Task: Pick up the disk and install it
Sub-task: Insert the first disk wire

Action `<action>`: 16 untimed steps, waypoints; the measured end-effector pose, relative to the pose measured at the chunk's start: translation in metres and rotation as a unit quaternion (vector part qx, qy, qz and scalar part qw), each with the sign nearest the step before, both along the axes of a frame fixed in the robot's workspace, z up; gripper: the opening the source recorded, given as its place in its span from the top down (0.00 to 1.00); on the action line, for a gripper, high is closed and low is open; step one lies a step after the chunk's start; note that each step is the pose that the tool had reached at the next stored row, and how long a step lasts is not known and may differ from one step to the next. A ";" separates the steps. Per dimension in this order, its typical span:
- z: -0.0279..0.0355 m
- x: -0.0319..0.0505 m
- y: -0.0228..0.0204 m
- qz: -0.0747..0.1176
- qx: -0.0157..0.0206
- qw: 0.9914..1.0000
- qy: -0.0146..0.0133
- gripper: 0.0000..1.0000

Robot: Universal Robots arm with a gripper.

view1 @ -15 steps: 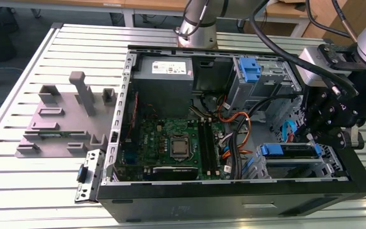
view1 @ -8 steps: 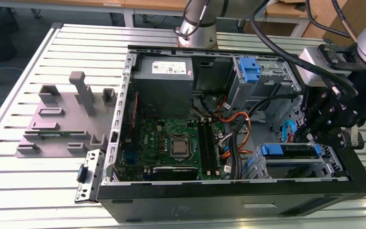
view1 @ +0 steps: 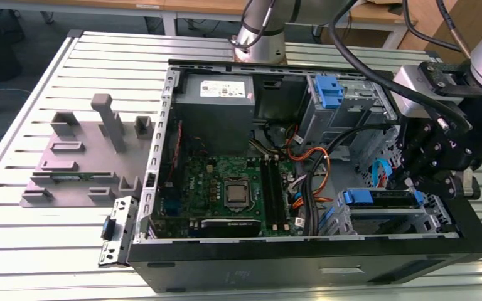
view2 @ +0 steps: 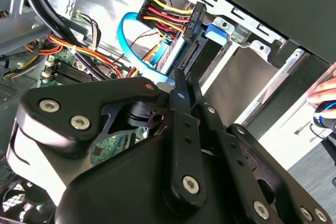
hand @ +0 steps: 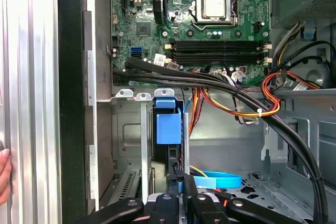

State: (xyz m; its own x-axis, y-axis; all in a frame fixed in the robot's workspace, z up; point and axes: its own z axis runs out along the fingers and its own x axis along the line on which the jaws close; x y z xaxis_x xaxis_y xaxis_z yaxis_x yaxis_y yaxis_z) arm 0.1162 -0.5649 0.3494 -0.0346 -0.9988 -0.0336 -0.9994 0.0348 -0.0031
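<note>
- One open black desktop computer case [view1: 308, 260] lies on its side on the ribbed aluminium worktop [view1: 32, 251].
- One flat silver-grey disk with blue plastic side rails [view1: 381, 198] sits in the drive bay at the case's near corner, on the exterior view's right; in the first wrist view its blue rail [hand: 169, 128] stands upright in the bay.
- My black end effector [view1: 428, 164] hangs just above that disk, fingers [hand: 181, 182] drawn together at its edge; whether they clamp it I cannot tell.
- One green motherboard [view1: 224, 188], one grey power-supply box [view1: 216, 91], one blue clip [view1: 328, 92] farther back.
- Orange, black and blue cables [hand: 231, 103] crowd beside the bay.
- One grey fixture plate [view1: 82, 157] lies left of the case.
</note>
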 end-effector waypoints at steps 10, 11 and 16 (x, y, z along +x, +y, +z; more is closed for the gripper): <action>-0.0016 0.0021 -0.0001 0.006 0.000 1.000 0.000 0.84; -0.0016 0.0021 -0.0001 0.006 0.000 1.000 0.000 0.84; -0.0053 0.0022 -0.0006 0.006 0.000 1.000 -0.002 0.84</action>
State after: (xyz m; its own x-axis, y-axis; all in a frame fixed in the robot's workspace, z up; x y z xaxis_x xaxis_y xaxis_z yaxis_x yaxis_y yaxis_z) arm 0.1184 -0.5655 0.3441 -0.0229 -0.9992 -0.0339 -0.9997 0.0231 -0.0065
